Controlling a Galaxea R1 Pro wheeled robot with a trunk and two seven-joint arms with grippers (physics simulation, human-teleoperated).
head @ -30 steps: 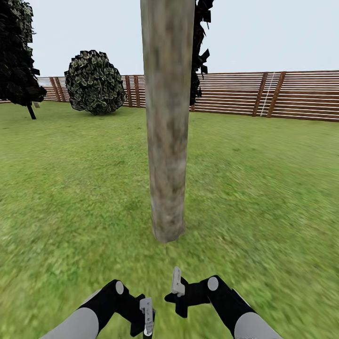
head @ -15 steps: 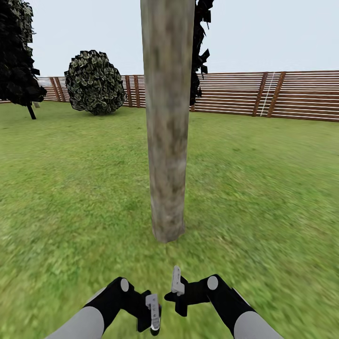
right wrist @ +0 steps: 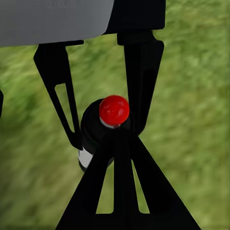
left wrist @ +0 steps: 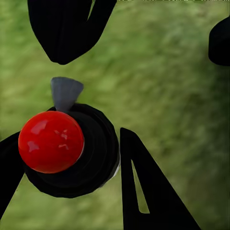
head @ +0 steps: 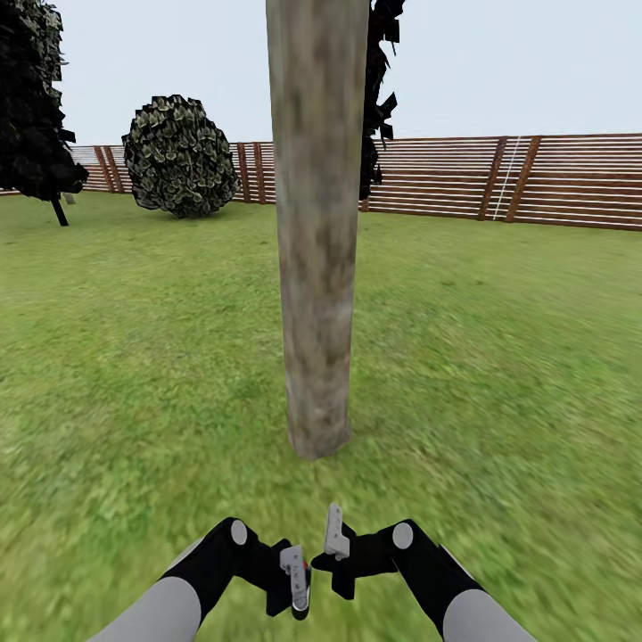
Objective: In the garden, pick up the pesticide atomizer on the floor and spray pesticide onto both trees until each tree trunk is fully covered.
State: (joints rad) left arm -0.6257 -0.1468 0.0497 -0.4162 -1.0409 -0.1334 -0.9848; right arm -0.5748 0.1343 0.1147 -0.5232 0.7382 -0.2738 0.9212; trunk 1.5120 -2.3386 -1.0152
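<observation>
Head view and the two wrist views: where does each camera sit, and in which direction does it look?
Head view: on the robot's head, facing forward and down at the tree trunk, lawn and fence; both arms, left end effector and right end effector show.
Left wrist view: on the left arm, looking down on the red-capped spray bottle between its own fingers.
Right wrist view: on the right arm, facing that bottle; both end effectors show.
Shared: both wrist views show the bottle over grass.
</observation>
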